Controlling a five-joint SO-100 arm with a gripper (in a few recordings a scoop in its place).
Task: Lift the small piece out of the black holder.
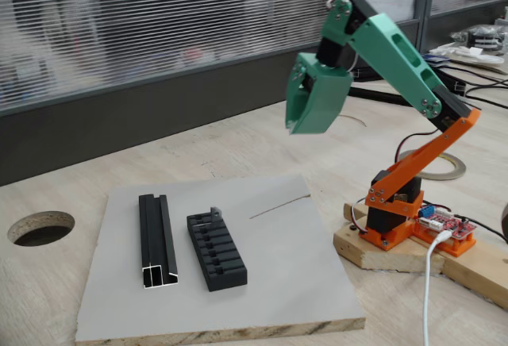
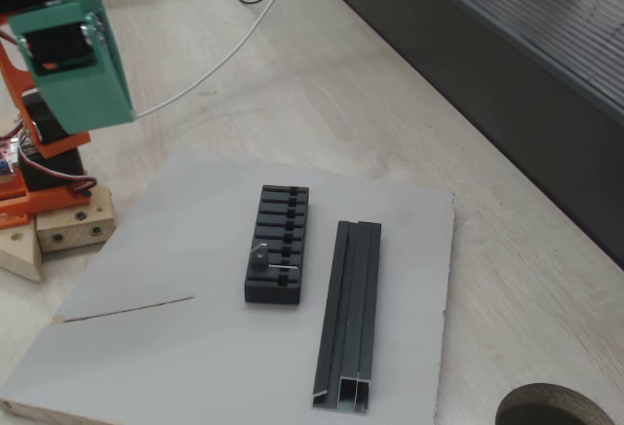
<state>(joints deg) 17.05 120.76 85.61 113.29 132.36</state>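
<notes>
On the grey board point(image 1: 262, 282) — left to right in the fixed view — lie the channel rail point(image 1: 157, 240), then the black holder point(image 1: 216, 251), the small piece point(image 1: 215, 214) upright in its far-end slot, presented for grasping. The pincer point(image 1: 305, 128) hangs high above the board's far right corner, grasping nothing; it is nearly shut.

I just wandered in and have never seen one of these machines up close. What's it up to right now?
Nothing is being held at this moment. The green and orange arm's claw hangs in the air above the table, well away from the parts. Below it, on a grey board, sits a black slotted block with a tiny grey metal piece standing in the slot at one end. A longer black rail lies beside the block, apart from it. The claw is nearly shut.
</notes>
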